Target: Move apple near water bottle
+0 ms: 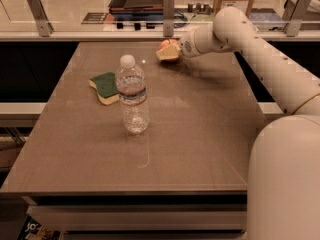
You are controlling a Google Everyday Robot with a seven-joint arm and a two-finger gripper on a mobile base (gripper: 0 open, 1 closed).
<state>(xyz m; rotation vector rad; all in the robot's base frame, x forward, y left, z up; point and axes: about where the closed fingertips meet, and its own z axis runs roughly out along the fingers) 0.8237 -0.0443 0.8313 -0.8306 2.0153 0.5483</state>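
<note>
Camera view: the gripper (166,54) hangs near the far edge of the table (200,134), jaws pinching the apple (170,44). The apple is at about one o'clock from the water bottle (133,96), well apart; a sponge (104,86) lies at the bottle's ten o'clock.

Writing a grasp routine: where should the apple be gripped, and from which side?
Grip the apple across its round middle, likely from the right, where the hand is, at the far edge of the table. It is small and round, no handle.

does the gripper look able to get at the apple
Probably yes: the gripper is right at the apple at the far side of the table; the water bottle and sponge sit well clear.
</note>
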